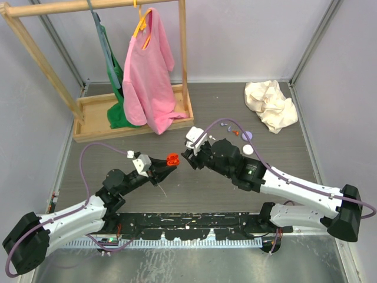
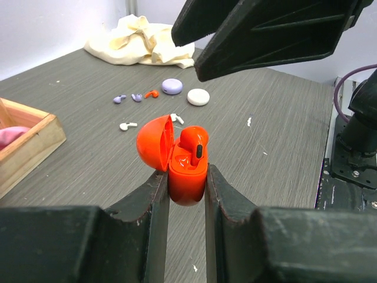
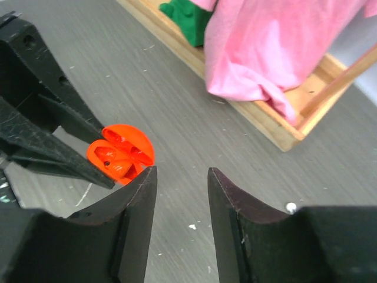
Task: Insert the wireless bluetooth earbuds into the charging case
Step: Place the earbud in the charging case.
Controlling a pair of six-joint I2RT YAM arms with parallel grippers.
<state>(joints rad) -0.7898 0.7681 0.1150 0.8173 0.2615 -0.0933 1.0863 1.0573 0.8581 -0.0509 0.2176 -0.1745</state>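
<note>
My left gripper point(image 2: 187, 177) is shut on the lower half of a red charging case point(image 2: 187, 168), held above the table with its lid hinged open to the back. One red earbud point(image 2: 194, 147) sits in the case. My right gripper point(image 3: 181, 174) stands open just right of the case point(image 3: 121, 154), with nothing between its fingers. In the top view the two grippers meet near the table's middle around the case point(image 1: 172, 159). Loose earbuds lie further off: two lilac point(image 2: 119, 98), a red one point(image 2: 152, 93) and two white point(image 2: 128, 125).
A lilac case point(image 2: 172, 86) and a white case point(image 2: 198, 96) lie by the loose buds. A crumpled cream cloth point(image 1: 271, 105) is at the back right. A wooden clothes rack point(image 1: 88, 127) with a pink shirt point(image 1: 147, 71) and a green garment stands at the back left.
</note>
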